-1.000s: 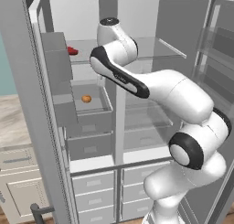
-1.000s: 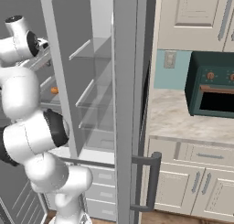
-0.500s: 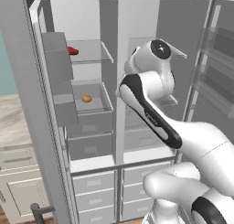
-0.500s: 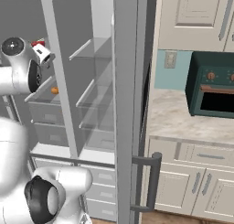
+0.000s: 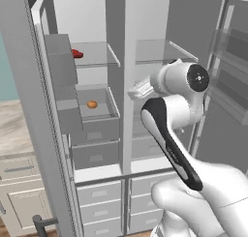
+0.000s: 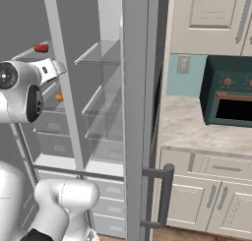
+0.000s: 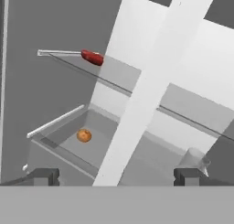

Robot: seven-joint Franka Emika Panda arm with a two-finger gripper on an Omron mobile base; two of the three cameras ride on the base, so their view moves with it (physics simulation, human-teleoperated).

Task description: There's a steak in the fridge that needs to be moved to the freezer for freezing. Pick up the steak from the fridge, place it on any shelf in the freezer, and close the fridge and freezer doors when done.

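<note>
The steak [image 5: 76,53] [image 6: 41,48] [image 7: 93,57] lies alone on the upper glass shelf of the narrower left half, the freezer [image 5: 92,129]. The wider right half, the fridge [image 5: 164,52], shows glass shelves and a clear, cup-like item. My gripper [image 5: 133,92] [image 6: 61,66] [image 7: 116,176] hangs open and holds nothing. It sits in front of the divider between the two halves, well back from the steak and below its shelf. Both doors stand open: the left one [image 5: 29,115] and the right one [image 6: 140,117].
A small round orange item [image 5: 91,104] [image 7: 83,135] sits in the grey bin under the steak's shelf. The white divider [image 7: 151,86] crosses the hand view. Grey drawers [image 5: 97,202] lie below. To the right, a teal oven [image 6: 229,95] stands on a counter above beige cabinets [image 6: 216,195].
My arm has pulled back from the steak's shelf and swung right, so the hand now sits before the divider. The steak stayed on its shelf. The jaws stayed open.
</note>
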